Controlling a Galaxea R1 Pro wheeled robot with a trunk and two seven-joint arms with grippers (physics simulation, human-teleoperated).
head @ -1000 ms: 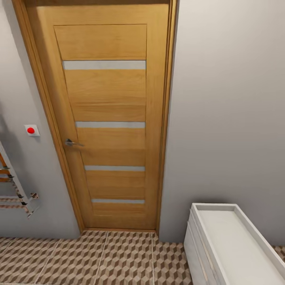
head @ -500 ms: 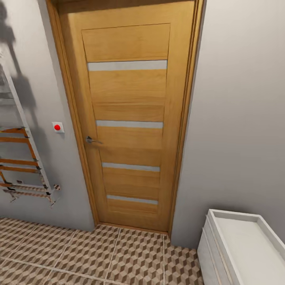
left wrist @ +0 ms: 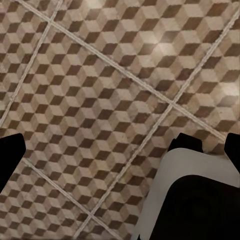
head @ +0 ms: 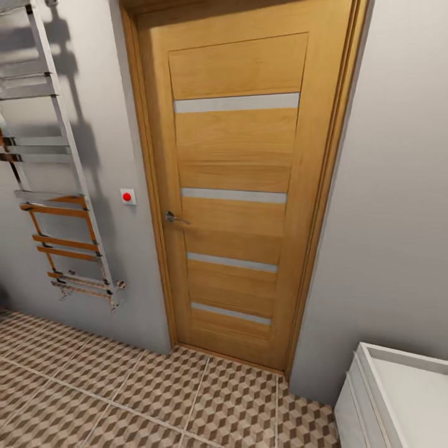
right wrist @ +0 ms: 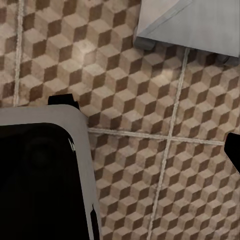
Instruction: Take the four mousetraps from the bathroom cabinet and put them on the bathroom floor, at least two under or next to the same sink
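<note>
The mousetraps and the cabinet are out of view. The bathroom floor with its brown cube-pattern tiles runs along the foot of the wall. At the lower right corner of the head view is one end of the white sink on its vanity. My left gripper hangs open over bare tiles, its dark fingertips at the frame's edges, nothing between them. My right gripper is also open and empty above the tiles, with one fingertip showing.
A closed wooden door with a metal handle faces me. A ladder-style towel rail hangs on the grey wall beside a red button. My own grey-black base shows, and a pale boxy corner stands on the floor.
The camera has swung left: door and sink slid right in the picture, more of the towel rail came into view. Nothing in the room itself moved.
</note>
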